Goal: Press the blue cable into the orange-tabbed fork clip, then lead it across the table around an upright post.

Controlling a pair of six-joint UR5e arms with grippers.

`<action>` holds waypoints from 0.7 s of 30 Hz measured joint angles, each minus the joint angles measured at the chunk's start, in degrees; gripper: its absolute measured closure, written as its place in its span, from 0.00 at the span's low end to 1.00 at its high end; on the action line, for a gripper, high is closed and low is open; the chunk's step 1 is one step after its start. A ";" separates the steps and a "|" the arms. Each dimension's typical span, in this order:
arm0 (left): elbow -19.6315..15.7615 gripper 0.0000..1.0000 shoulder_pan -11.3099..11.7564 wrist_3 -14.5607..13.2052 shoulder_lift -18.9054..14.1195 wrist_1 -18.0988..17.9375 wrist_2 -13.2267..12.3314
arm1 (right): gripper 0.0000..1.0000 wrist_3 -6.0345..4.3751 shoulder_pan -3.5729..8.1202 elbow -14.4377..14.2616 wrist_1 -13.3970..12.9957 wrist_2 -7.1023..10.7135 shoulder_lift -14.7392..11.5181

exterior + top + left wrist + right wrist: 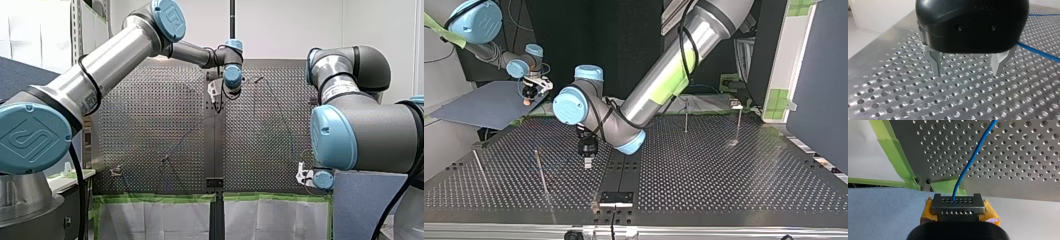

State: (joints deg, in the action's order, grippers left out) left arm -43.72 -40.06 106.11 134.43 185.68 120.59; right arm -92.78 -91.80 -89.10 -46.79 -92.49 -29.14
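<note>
Blue cable (969,160) in right pincer (958,203), past table (1010,152)

- Perforated metal table (724,170), two plates side by side, filling the near half of the top view.
- Black strip (624,167) down the middle between the two plates, with a small black bracket (616,198) at its near end.
- Green tape (160,198) along the table's near edge in the front view, white sheets (150,222) just below it.
- Blue-grey sheet (484,107) beside the table's far left corner in the top view.
- Grey panel (819,80) upright at the top view's right, with green tape squares (780,100) on the white frame beside it.
</note>
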 joint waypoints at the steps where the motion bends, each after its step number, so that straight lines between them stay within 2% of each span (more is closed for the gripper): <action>1: 0.45 0.00 0.09 0.44 0.00 0.42 -0.34 | 1.00 0.01 -0.06 0.01 0.12 0.00 0.00; 6: 2.81 0.00 0.62 3.12 -0.39 3.12 -2.85 | 1.00 0.18 -0.43 0.01 0.88 0.01 0.00; 11: 3.55 0.00 0.73 5.83 -0.59 5.81 -5.55 | 1.00 0.28 -0.68 0.01 1.31 0.02 0.00; 21: -0.47 0.00 1.33 11.19 -0.67 11.17 -10.90 | 1.00 0.30 -1.15 0.16 1.42 0.02 0.00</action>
State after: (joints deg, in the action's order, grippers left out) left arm -44.19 -38.73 117.30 133.75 196.85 109.70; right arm -92.48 -92.96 -88.94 -45.37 -92.47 -29.15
